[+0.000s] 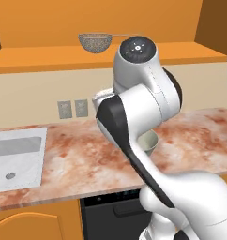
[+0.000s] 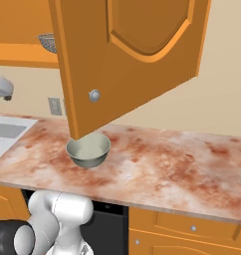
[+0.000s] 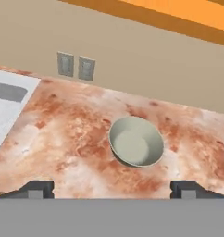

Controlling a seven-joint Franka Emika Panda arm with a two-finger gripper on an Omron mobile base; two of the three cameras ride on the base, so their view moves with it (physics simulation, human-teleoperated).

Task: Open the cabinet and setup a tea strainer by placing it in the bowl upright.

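1. Nearest first: the gripper [image 3: 111, 190]. In the hand view its two tips sit far apart at the bottom with nothing between them, so it's wide open and not holding anything.
2. Just beyond it, the bowl [image 3: 135, 141] sits on the reddish marble surface [image 3: 72, 139], lower than the gripper and roughly centred between the tips. Nothing is in it.
3. Above the bowl, the cabinet [image 2: 137, 60] is already open; the right base view has its door swung out over the bowl.
4. Farthest: the tea strainer [image 1: 94, 42] is on the cabinet shelf [image 1: 49, 58], up and back from the bowl, mesh basket to the left and its thin handle running right along the shelf.
5. My guess: the gripper has to go up and away from the bowl, then come in across that handle.
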